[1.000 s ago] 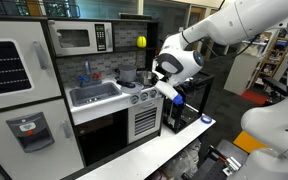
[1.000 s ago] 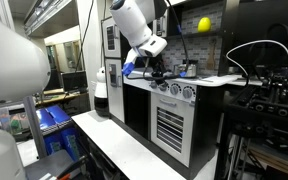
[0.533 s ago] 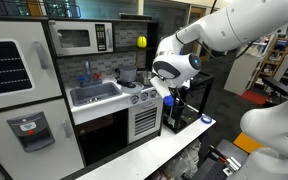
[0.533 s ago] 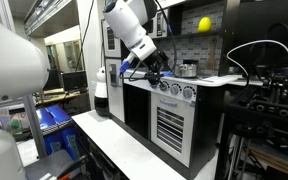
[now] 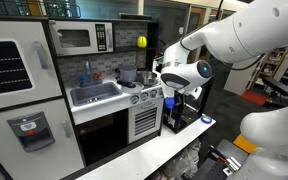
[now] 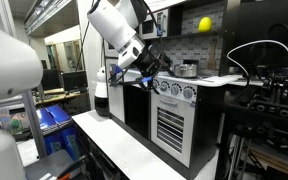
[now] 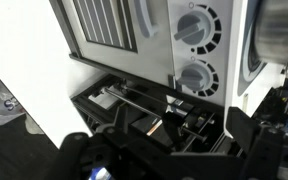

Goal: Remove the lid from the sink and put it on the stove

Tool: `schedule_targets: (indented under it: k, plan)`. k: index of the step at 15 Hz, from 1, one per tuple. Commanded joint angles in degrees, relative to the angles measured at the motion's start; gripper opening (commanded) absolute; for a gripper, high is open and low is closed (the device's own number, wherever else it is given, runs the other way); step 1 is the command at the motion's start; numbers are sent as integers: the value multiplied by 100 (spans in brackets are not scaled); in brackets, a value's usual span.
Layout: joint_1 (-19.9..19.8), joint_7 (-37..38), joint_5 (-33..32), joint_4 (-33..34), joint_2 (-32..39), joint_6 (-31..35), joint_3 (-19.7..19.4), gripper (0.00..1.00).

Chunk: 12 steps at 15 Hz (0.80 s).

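Observation:
The sink (image 5: 94, 96) is a light grey basin in the white play-kitchen counter. I cannot make out the dark lid in it from any view. The stove (image 5: 141, 94) sits right of the sink, and its knobs show in an exterior view (image 6: 174, 88) and the wrist view (image 7: 196, 50). My gripper (image 5: 170, 95) hangs by the stove's front corner, also seen in an exterior view (image 6: 152, 72). In the wrist view the jaws (image 7: 169, 150) are spread apart with nothing between them.
A shiny silver pot (image 5: 144, 76) stands on the stove, also seen in an exterior view (image 6: 187, 69). A microwave (image 5: 79, 39) sits above the sink and a yellow ball (image 5: 141, 41) sits on the shelf over the stove. A white table (image 5: 154, 150) runs along the kitchen's front.
The arm has swung and turned at the stove's front corner, the wrist tilting over. The gripper stays open and empty.

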Motion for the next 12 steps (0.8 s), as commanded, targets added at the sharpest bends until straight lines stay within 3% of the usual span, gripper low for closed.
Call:
schedule_targets:
  k: [1, 7, 12]
  plan:
    - [325, 1084, 5, -514, -307, 0, -440, 100]
    - [108, 2697, 14, -1033, -495, 0, -602, 100]
    - [-276, 4064, 13, -1311, -594, 0, -454, 100]
